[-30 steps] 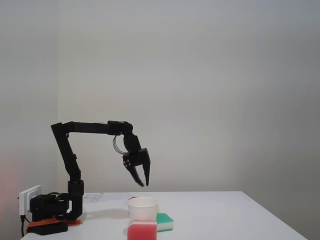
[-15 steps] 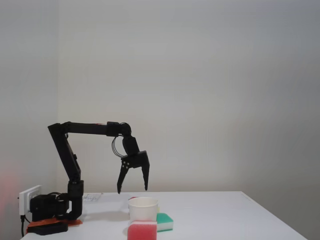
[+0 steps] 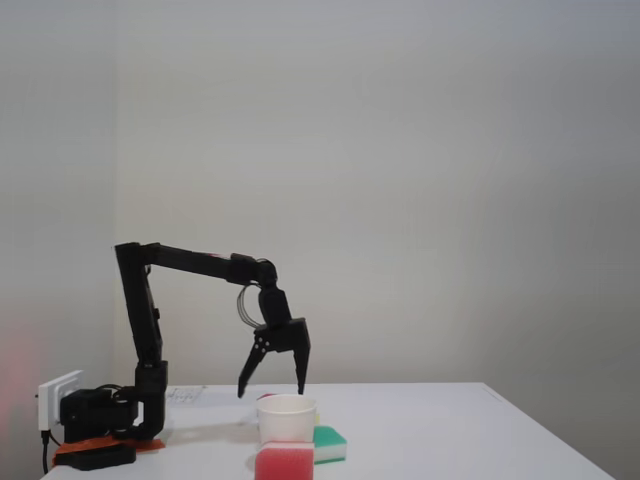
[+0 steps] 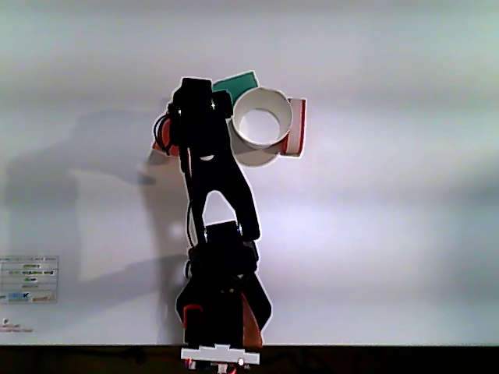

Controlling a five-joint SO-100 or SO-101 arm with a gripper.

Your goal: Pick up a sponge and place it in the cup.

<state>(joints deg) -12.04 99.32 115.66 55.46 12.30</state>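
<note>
Gripper (image 3: pixel 271 391) jaws spread apart, empty, poised behind cup (image 3: pixel 286 418) over middle of table (image 3: pixel 450 430); sponge (image 4: pixel 166 139) likely light, soft, compressible; grip across narrow sides.

My end effector (image 3: pixel 271 386) looks like matt black plastic. The cup (image 3: pixel 286 417) seems smooth white paper; the desk (image 3: pixel 450 435) is smooth, matt white.
</note>
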